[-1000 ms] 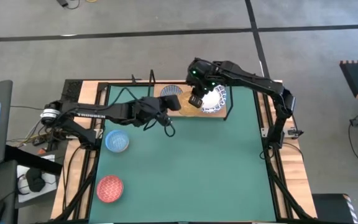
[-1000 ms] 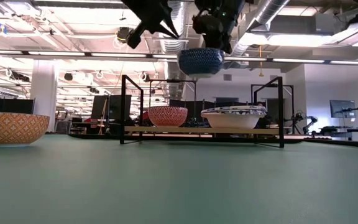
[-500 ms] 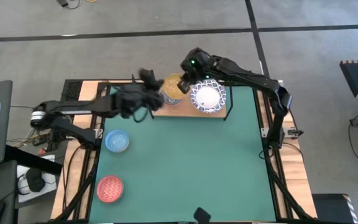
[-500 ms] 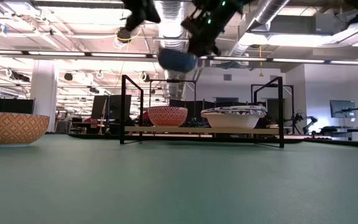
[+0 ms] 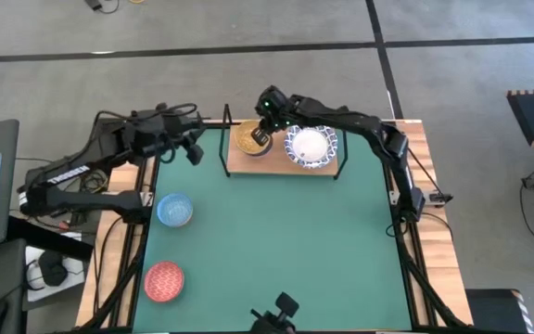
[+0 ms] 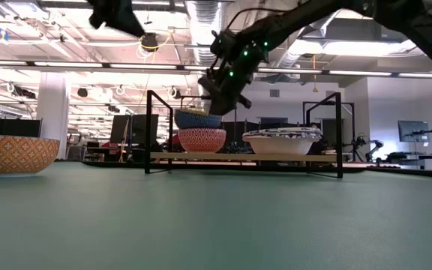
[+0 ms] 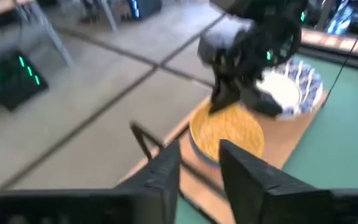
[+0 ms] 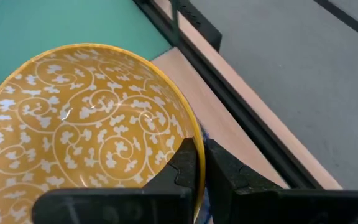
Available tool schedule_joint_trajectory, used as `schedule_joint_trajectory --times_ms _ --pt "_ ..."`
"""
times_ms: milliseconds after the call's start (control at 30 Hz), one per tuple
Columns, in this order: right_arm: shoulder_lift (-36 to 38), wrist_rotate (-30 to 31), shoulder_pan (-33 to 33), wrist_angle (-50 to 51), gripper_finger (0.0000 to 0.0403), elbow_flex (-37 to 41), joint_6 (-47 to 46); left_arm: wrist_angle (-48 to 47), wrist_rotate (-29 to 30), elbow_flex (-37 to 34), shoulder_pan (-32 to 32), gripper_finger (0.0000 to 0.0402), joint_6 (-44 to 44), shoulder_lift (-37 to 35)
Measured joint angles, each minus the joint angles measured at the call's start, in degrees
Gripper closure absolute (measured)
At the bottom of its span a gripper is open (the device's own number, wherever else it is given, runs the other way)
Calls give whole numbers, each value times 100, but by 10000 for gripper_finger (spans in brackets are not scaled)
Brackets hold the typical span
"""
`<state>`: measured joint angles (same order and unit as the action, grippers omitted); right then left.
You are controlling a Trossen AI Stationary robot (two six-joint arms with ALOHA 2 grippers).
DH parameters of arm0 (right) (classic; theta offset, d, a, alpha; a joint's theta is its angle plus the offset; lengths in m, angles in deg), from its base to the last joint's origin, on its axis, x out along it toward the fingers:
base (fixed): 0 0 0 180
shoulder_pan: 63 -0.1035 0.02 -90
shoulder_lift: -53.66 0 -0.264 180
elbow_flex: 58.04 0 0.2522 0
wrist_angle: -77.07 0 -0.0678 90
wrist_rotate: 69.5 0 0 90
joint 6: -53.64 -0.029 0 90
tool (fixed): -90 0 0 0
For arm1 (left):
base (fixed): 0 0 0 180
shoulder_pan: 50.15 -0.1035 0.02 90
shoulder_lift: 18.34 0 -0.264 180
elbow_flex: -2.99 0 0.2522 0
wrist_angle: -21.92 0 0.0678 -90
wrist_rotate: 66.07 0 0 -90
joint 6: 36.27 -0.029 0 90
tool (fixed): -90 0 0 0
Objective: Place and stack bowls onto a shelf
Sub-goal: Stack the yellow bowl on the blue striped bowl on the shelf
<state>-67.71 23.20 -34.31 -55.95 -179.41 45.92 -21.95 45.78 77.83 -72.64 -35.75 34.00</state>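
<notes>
While the right gripper pinches the yellow bowl's rim on the shelf, upper centre, light blue and red bowls wait lower left; left gripper empty, parted.

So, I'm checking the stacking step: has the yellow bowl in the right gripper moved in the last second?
Yes. The yellow bowl, pinched by the right gripper, has moved leftward along the shelf and down, away from the white bowl.

High view looks straight down on the shelf; low view faces it level from afar; the right wrist view sits close above it, the left looks at it aslant from farther off.
</notes>
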Motion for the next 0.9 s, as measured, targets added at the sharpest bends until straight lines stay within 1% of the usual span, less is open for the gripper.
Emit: schedule_joint_trajectory --times_ms 133,200,267,333,467,533,700,800,900 --pt "-85 1 85 13 357 0 -63 -99 -270 -424 -100 240 472 -160" --pt "-85 -72 137 40 350 0 -89 -154 -511 -616 -196 213 684 -185" --pt "-85 -107 179 65 347 -9 -90 -319 -734 -758 -372 193 892 -168" --pt "-85 -133 184 140 346 -9 -97 -389 -1082 -929 -584 180 1084 -121" --pt "-85 -414 195 290 343 -9 -93 -408 -1934 -1234 -995 173 1403 18" --pt "-85 -543 210 353 343 -9 -90 -383 -2159 -1308 -1131 173 1512 98" --pt "-85 -730 212 356 333 -9 -99 -508 -2490 -1362 -1299 173 1592 239" --pt "-83 -786 228 340 307 -11 -117 -726 -2734 -1362 -1366 173 1636 327" --pt "-83 -1061 304 336 266 -11 -281 -998 -3024 -1362 -1404 173 1676 457"
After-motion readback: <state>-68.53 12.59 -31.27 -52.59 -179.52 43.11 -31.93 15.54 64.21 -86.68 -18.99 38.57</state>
